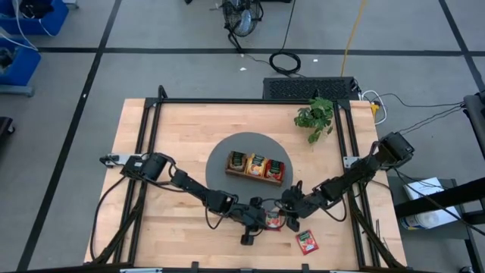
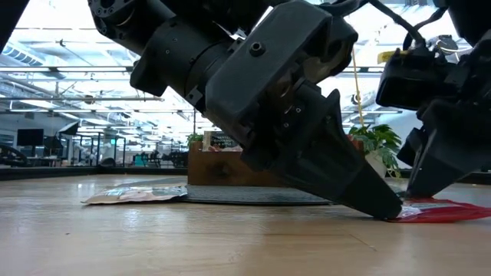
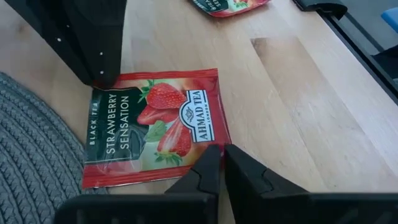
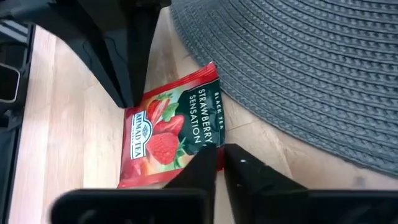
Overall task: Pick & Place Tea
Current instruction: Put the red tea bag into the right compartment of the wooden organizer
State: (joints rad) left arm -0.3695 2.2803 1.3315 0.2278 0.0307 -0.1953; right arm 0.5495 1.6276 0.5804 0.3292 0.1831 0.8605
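Note:
A red strawberry tea sachet (image 3: pixel 152 134) lies flat on the wooden table beside the grey round mat (image 1: pixel 227 148), between my two grippers. My left gripper (image 3: pixel 221 152) is shut at the sachet's red corner. My right gripper (image 4: pixel 219 151) is shut at the diagonally opposite, green-printed corner next to the mat. A second red sachet (image 1: pixel 307 241) lies nearer the table's front edge. The wooden tray (image 1: pixel 255 164) stands on the mat with sachets in its three compartments. My left gripper sets its shut fingertips on the sachet's red corner by the logo (image 3: pixel 217 144), slanting down from the table's left. Whether the foil lies between the fingers, I cannot tell. The sachet stays flat on the table. My right gripper closes on the sachet's green-printed corner (image 4: pixel 212 144) beside the mat, at the fingertips. The fingers slant down from the table's right. The rest of the sachet lies on the table.
A potted plant (image 1: pixel 316 117) stands at the table's far right. Black frame rails (image 1: pixel 151 144) run along the table's left and right sides. Bare wood lies to the left of the mat and along the front edge.

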